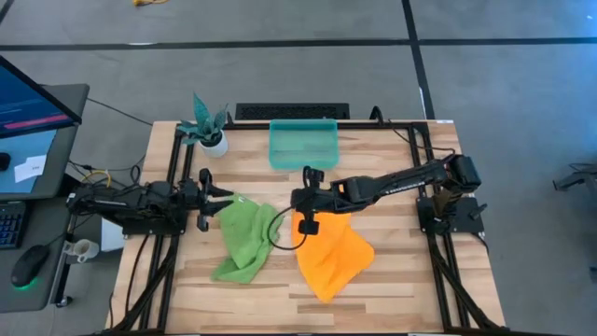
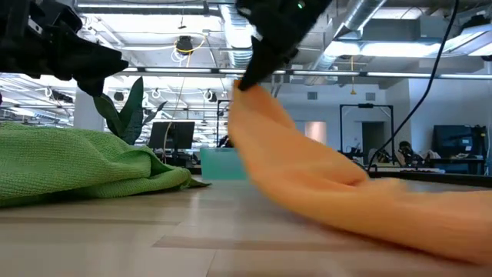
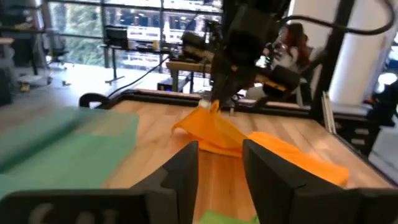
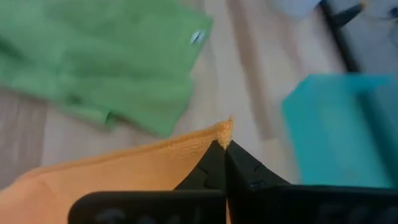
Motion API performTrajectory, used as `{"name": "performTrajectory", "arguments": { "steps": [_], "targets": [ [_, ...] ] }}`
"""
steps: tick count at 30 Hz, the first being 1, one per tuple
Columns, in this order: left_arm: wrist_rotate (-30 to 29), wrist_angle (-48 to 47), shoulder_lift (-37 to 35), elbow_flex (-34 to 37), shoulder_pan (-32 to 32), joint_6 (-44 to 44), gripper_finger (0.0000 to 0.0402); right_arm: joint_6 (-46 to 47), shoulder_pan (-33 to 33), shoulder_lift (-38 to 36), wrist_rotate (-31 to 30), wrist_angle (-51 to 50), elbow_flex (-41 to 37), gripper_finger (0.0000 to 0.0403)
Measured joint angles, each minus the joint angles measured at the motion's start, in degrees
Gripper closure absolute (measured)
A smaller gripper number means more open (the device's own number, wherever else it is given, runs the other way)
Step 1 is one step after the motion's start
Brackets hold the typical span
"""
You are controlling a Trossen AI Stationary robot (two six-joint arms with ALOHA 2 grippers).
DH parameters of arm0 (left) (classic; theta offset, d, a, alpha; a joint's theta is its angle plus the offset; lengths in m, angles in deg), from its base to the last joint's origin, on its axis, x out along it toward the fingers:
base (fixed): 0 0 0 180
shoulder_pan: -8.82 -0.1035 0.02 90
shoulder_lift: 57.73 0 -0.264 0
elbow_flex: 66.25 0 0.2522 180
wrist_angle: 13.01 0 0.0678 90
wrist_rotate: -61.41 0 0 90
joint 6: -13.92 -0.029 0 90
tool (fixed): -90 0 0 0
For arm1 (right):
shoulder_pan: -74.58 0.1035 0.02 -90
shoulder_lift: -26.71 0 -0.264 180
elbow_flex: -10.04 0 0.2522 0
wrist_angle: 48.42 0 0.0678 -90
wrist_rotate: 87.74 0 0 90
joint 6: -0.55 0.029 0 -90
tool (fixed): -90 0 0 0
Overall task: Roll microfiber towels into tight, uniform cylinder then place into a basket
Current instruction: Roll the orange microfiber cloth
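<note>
From above you see the right gripper (image 1: 305,217) pinching a corner of the orange towel (image 1: 332,254) mid-table. The green towel (image 1: 246,238) lies crumpled just left of it, and the left gripper (image 1: 216,202) sits by its far left corner. The basket (image 1: 303,143) stands at the far edge.

At table height, the orange towel (image 2: 323,185) hangs lifted by that corner.

Your left wrist camera shows its fingers (image 3: 184,168) parted, gripping nothing.

Your right wrist camera shows the jaws clamped on the orange corner (image 4: 222,129).
</note>
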Motion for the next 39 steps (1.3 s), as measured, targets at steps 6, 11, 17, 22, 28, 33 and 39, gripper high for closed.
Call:
{"name": "performTrajectory", "arguments": {
  "steps": [6, 11, 17, 22, 28, 33, 39],
  "targets": [
    [-2.0, 0.56, -0.01, 0.0, 0.0, 1.85, 0.0276, -0.06, -0.37, -0.03, -3.19, 0.37, 3.08, 0.0391],
    [-2.08, 3.18, 0.0, 0.0, 0.0, 2.93, 0.0276, -0.08, -0.57, -0.03, -3.3, 0.36, 3.68, 0.0397],
    [-1.98, 5.3, 2.98, 0.0, 0.0, 2.68, 0.0277, -1.54, -0.91, -0.03, -3.26, 0.38, 3.68, 0.0385],
    [-2.61, 12.67, 8.72, 0.0, 0.0, 3.34, 0.0277, -1.21, -1.42, -0.03, -3.21, 0.38, 3.68, 0.0396],
    [-2.81, 20.77, 16.97, 0.0, 0.0, 2.63, 0.0277, -1.06, -0.54, -0.03, -3.13, 0.86, 3.68, 0.0389],
    [-2.98, 27.78, 24.15, -0.29, 0.0, 2.47, 0.0277, -1.06, 0.39, -0.03, -3.08, 2.43, 3.7, 0.0388],
    [-2.98, 31.45, 32.66, -2.72, 0.0, 1.47, 0.0277, -1.04, 0.73, -0.03, -3.02, 4.26, 3.72, 0.0395]
  ]
}}
